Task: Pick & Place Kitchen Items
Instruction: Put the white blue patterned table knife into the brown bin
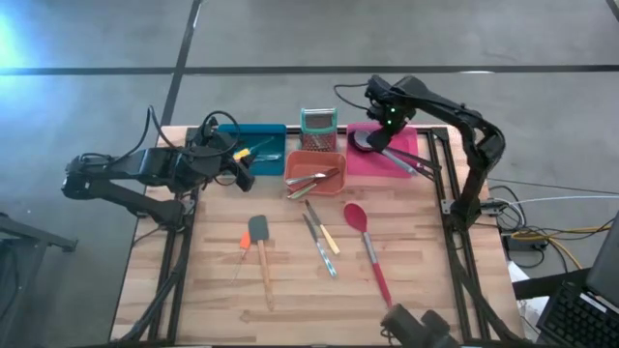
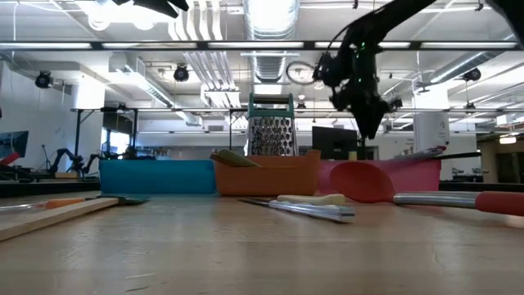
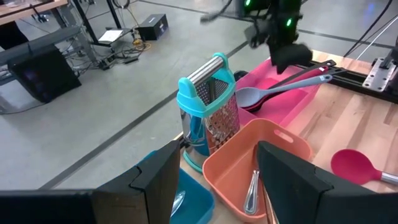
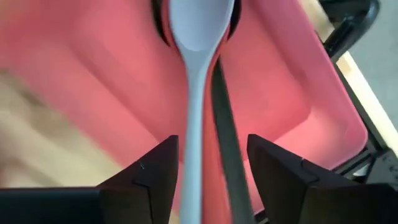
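Note:
My right gripper (image 1: 380,130) hangs open over the pink bin (image 1: 406,145). In the bin lie a grey spoon (image 4: 193,74) and a black spoon (image 4: 227,140) beneath it. The fingers stand on either side of the grey spoon's handle, apart from it. The spoons' handles stick out over the bin's right end (image 1: 418,166). My left gripper (image 1: 239,166) is open and empty at the blue bin (image 1: 253,145). A red spoon (image 1: 366,242), a wooden-handled spatula (image 1: 261,253), a small orange tool (image 1: 244,241) and two knives (image 1: 322,237) lie on the table.
The orange bin (image 1: 314,166) between the blue and pink bins holds metal cutlery. A teal-rimmed box grater (image 1: 317,124) stands behind it. The blue bin holds a yellow and green tool (image 1: 253,149). Bare wood shows at the table's near left and near right.

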`<action>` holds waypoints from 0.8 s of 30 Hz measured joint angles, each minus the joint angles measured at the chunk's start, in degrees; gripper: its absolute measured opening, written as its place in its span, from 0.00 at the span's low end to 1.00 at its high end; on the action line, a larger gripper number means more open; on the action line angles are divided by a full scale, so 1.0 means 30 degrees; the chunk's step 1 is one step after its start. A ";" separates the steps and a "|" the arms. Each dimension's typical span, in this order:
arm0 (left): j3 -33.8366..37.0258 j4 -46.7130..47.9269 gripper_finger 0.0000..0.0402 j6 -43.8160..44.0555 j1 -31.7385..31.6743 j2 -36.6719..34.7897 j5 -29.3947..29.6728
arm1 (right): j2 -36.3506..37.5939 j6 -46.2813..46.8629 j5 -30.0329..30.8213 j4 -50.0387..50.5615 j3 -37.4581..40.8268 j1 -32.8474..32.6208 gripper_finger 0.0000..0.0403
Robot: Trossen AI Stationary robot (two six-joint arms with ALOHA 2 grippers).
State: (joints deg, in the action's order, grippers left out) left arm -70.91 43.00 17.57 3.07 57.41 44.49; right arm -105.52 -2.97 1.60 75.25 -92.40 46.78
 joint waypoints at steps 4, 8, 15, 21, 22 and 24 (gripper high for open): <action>0.0000 0.0000 0.54 -0.0273 0.0000 0.0000 0.0000 | 0.1898 0.1340 -0.1417 0.0001 0.0000 -0.0272 0.46; 0.0000 0.0000 0.54 -0.0280 0.0000 0.0000 -0.0007 | 0.4113 0.3049 -0.2968 -0.0114 0.0000 -0.1012 0.44; 0.0000 0.0007 0.54 -0.0295 0.0000 0.0000 -0.0350 | 0.7524 0.6117 -0.3193 -0.0830 0.0000 -0.3823 0.39; 0.0000 0.0021 0.54 -0.0288 0.0000 0.0000 -0.0434 | 0.9571 0.8760 -0.2269 -0.2853 0.0004 -0.7305 0.34; 0.0000 0.0025 0.54 -0.0238 0.0000 0.0000 -0.0601 | 0.9814 0.9157 -0.1861 -0.3117 0.0001 -0.7979 0.33; 0.0000 0.0066 0.54 -0.0007 0.0000 0.0000 -0.1004 | 1.0239 0.9989 -0.0784 -0.3534 0.0007 -0.9340 0.32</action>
State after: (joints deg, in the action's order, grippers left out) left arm -70.91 43.20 17.55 3.07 57.41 41.48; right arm -74.81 27.00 -0.75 64.64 -92.38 18.77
